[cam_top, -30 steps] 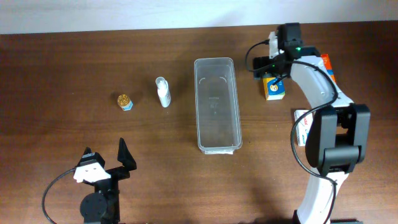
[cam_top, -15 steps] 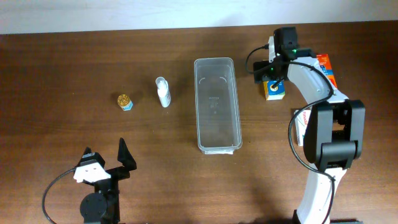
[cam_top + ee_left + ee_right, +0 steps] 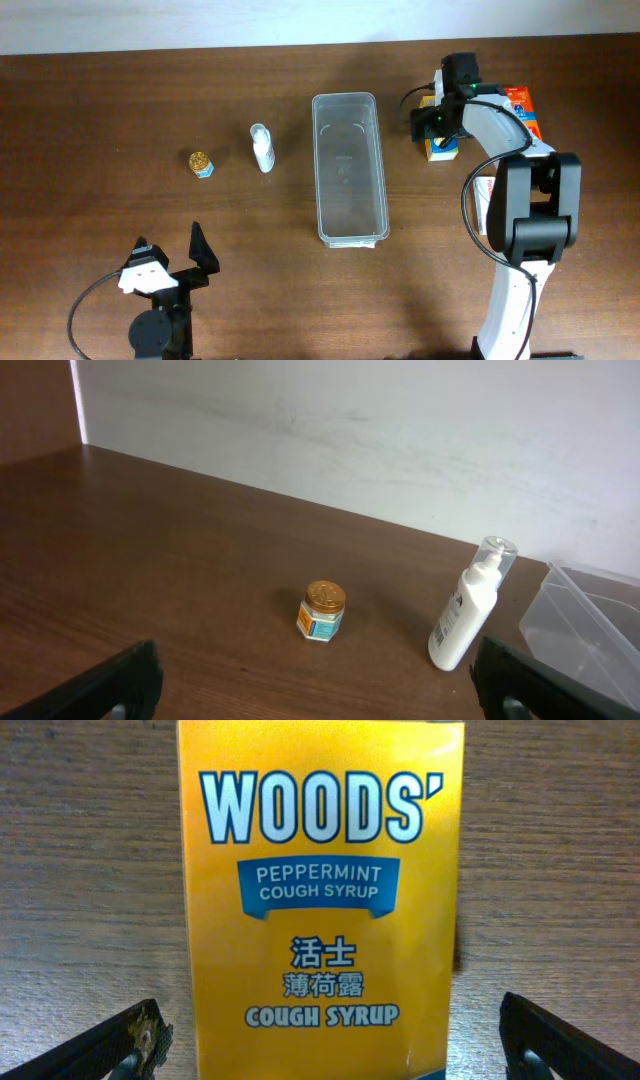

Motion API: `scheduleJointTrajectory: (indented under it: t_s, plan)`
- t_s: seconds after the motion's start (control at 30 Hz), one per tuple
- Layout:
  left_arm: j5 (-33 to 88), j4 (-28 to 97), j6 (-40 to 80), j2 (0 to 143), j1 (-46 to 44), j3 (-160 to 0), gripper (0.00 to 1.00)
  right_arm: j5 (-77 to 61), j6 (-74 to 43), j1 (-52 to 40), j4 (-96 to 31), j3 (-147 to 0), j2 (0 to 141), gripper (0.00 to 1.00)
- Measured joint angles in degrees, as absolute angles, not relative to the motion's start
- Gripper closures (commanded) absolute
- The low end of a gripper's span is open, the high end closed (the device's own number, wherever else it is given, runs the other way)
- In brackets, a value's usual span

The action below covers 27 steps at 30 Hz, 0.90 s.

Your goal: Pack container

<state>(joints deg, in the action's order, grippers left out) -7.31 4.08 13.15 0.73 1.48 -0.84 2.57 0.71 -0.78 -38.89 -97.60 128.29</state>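
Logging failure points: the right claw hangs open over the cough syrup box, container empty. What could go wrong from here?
1. The cough syrup box fills most of the gap between the right claw's open fingers, so a finger may land on it or shove it aside.
2. It lies flat on the table; the grip may be shallow and slip.
3. The container is narrow; the box could catch its rim.

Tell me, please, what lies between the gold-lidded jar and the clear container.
A white pump bottle sits between the jar and the container, touching neither, as the overhead view shows.
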Motion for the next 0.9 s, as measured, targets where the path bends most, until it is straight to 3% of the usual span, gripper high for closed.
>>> scheduleJointTrajectory:
  t_s: [0.37, 0.63, 0.9]
  plan:
    - [-7.3, 4.1, 13.1, 0.7, 1.5, -0.8, 0.01, 0.9, 0.7, -0.8, -38.9, -99.6, 128.4, 0.0]
    - [-7.3, 4.1, 13.1, 0.7, 1.5, -0.8, 0.01, 1.1, 1.8, 0.0, -48.9, -117.2, 128.4, 0.01]
    - [-7.3, 4.1, 13.1, 0.7, 1.5, -0.8, 0.01, 2.1, 12.4, 10.0, -59.9, -125.3, 128.2, 0.02]
